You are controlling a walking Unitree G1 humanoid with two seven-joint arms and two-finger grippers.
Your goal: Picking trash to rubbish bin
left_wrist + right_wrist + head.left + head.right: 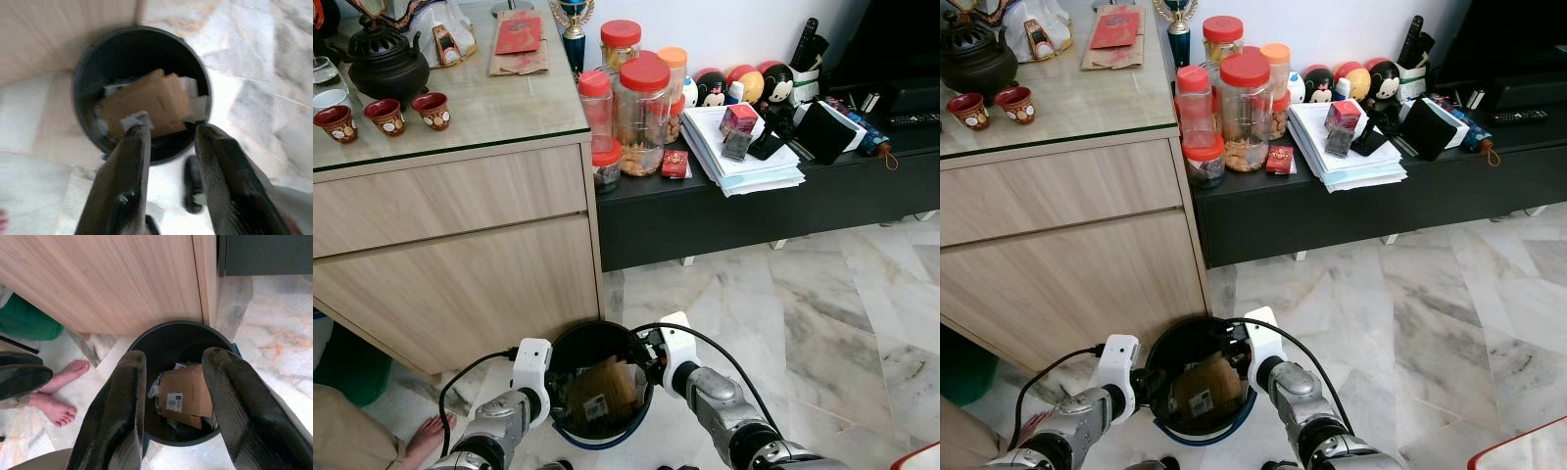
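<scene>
At about seven o'clock in my head view a person's bare foot rests on the pale marble floor, just beside the light wood cabinet whose glass top carries a dark teapot and small red cups. Next comes my left gripper, at six o'clock low in the frame, its two black fingers apart and holding nothing. Between the arms stands the round black rubbish bin, touching the cabinet's corner, and inside it lies a flattened brown cardboard piece with a small white barcode label; I cannot read its print. Crumpled white scraps sit around the cardboard. To the right, my right gripper hangs over the bin mouth, fingers also spread and empty. The relation that matters: the bin opening lies directly below and between both grippers, neither clearly nearer, and the cardboard's long axis runs roughly from seven to one o'clock in the head view. I judge the trash is already in the bin. Further right, at one o'clock, the low black console holds red-lidded plastic jars and a stack of white papers; no writing there is legible.
</scene>
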